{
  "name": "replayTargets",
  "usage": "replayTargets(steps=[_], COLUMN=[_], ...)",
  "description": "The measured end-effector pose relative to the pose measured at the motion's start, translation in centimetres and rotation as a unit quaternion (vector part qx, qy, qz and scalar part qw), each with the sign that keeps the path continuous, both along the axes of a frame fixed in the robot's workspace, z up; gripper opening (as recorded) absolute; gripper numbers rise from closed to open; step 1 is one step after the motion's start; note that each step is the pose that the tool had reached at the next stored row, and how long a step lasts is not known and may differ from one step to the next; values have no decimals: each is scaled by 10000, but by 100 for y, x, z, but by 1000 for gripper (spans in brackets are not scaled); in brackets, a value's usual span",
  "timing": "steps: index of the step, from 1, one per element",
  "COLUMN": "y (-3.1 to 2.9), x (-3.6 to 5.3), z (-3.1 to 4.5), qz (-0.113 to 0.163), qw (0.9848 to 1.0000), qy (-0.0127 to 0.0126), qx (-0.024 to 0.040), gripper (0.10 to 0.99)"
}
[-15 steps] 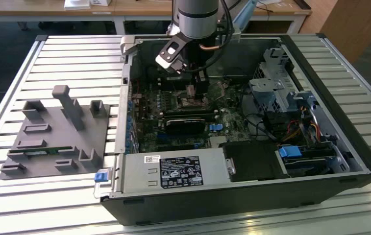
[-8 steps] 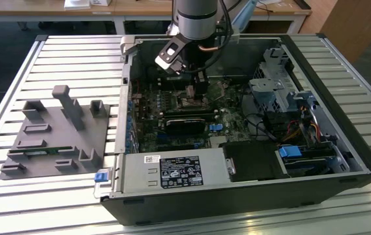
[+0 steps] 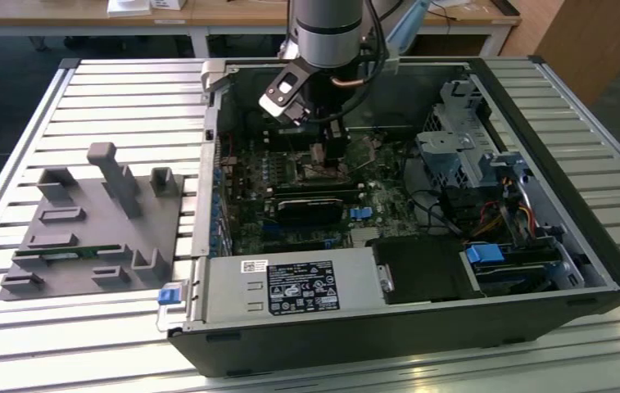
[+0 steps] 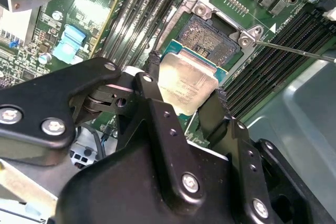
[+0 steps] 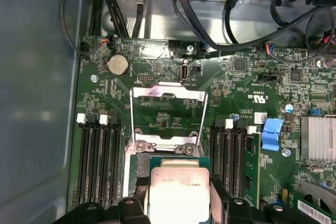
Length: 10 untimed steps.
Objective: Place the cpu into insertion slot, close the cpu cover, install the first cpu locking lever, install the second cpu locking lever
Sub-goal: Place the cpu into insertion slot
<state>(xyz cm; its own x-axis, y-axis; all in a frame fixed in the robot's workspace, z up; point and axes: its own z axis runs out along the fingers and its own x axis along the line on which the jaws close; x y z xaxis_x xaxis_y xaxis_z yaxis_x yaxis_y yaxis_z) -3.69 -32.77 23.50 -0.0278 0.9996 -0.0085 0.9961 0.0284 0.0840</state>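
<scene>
My gripper (image 3: 321,155) reaches down into the open computer case, over the motherboard. It is shut on the cpu (image 4: 186,80), a small square chip with a dull grey top and a green edge. In both wrist views the black fingers (image 5: 139,192) press on two opposite sides of the chip. The cpu (image 5: 178,192) hangs over the insertion slot (image 4: 209,38), whose contact field shows bare beside the chip; I cannot tell whether they touch. The cpu cover (image 5: 168,90), a thin silvery frame, stands flipped open beyond the slot. A thin locking lever (image 4: 294,51) sticks out sideways.
Memory slots (image 5: 97,161) flank the slot on both sides. Black cables (image 5: 199,30) run along the case wall. In the exterior view a grey fixture block (image 3: 91,229) lies at the left, the power supply (image 3: 287,286) at the front and drive cages (image 3: 463,147) at the right.
</scene>
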Motion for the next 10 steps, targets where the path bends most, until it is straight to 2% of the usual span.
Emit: replayTargets(steps=[10], y=[22], x=[-2], z=[-77], qz=[-33], qw=[10000], qy=[1], qx=[-1], gripper=[541])
